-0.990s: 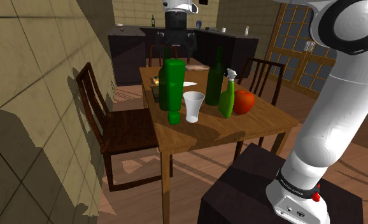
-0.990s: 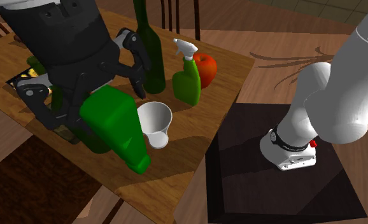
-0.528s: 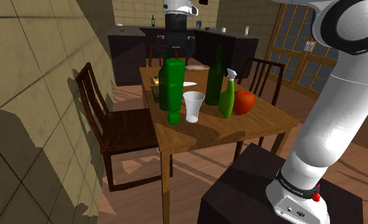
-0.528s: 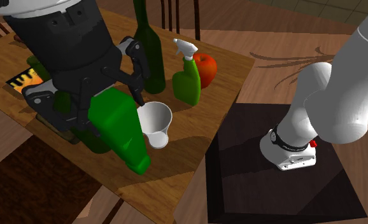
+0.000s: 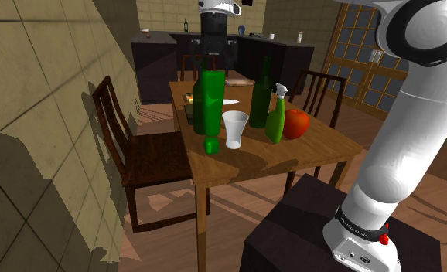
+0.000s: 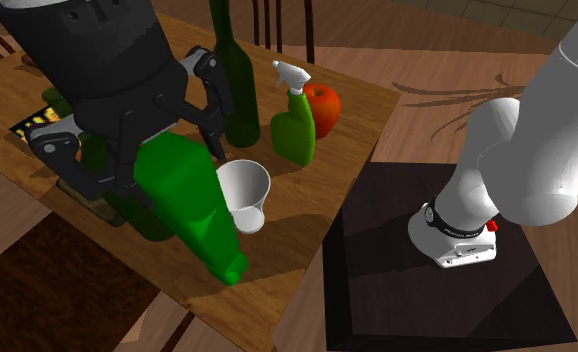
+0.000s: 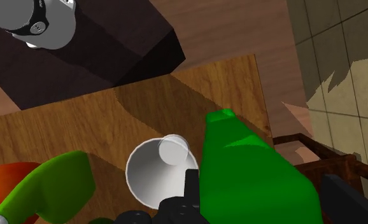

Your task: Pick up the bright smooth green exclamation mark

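Start at the shoulder view's left: your gripper [image 6: 142,160] has its fingers closed against the top of the green mark [image 5: 208,100], spread only as wide as the mark. The mark hangs over the table [image 5: 291,154]. Just right of it stands a white cup [image 5: 235,128], then a dark bottle [image 5: 261,93], a spray bottle [image 5: 275,120] and an apple [image 5: 295,123].

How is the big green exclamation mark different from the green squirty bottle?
The green exclamation mark is taller and fatter than the spray bottle. The exclamation mark is plain deep green all over, while the spray bottle is a yellower green with a white trigger top. The exclamation mark is clasped by the gripper, while the spray bottle stands free beside the red apple. Both are green and smooth.
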Controlling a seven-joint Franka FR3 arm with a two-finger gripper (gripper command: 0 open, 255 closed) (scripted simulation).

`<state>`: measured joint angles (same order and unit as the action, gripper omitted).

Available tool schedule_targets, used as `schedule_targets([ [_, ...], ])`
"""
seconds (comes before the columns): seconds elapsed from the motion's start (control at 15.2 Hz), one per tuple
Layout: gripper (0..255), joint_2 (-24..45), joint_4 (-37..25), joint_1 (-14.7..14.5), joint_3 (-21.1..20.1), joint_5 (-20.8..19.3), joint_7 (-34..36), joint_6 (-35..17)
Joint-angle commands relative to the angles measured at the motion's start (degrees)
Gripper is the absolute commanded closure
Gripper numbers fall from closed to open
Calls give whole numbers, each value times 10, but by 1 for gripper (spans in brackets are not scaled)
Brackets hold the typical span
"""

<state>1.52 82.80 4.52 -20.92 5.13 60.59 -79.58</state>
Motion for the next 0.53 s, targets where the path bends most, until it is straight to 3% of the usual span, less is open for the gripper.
schedule_targets([
  [0.0,255,8,-24,-2,-1,-2,4,17],
  [0.46,255,44,-126,-9,-6,-14,19,84],
])
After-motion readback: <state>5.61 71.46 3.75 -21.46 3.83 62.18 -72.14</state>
